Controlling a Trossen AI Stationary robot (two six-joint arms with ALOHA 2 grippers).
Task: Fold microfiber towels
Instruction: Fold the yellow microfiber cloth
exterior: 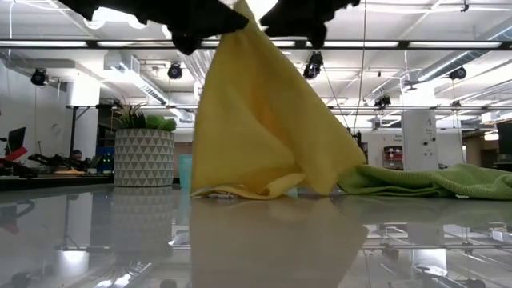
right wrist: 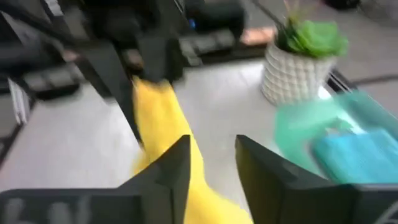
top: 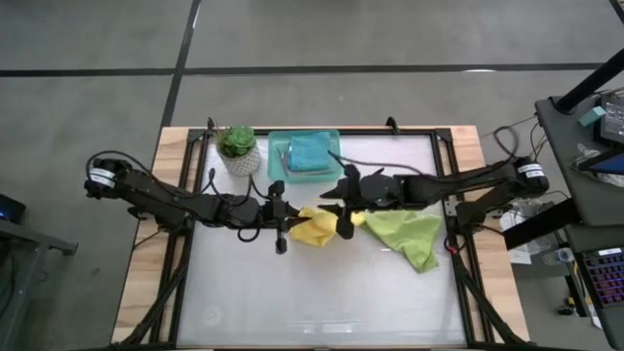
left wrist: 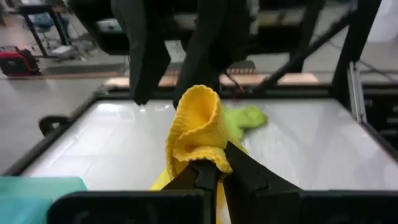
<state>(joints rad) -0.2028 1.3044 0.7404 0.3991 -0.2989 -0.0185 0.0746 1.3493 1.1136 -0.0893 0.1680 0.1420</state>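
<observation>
A yellow microfiber towel (exterior: 256, 120) hangs in a peak over the table's middle, and my left gripper (left wrist: 211, 171) is shut on its bunched top. My right gripper (right wrist: 214, 162) stands open just to the right of that peak, its fingers apart beside the yellow cloth (right wrist: 158, 118). A lime green towel (top: 408, 234) lies crumpled on the table right of the yellow one. Folded teal-blue towels (top: 312, 151) rest in the teal tray (top: 277, 164) at the far edge. My left gripper pinches a bunched fold at the yellow towel's top (left wrist: 202, 152) between its two fingers, coming nearly level from the table's left. The towel hangs below the hold, and its lower edge (exterior: 240, 192) rests on the table. My right gripper's fingers are open beside the towel's top; whether they touch it cannot be told.
A potted plant (top: 237, 148) in a white patterned pot stands at the far left, next to the tray. The near half of the white table top (top: 322, 302) is bare. Dark frame rails (top: 450, 195) run along the table's sides.
</observation>
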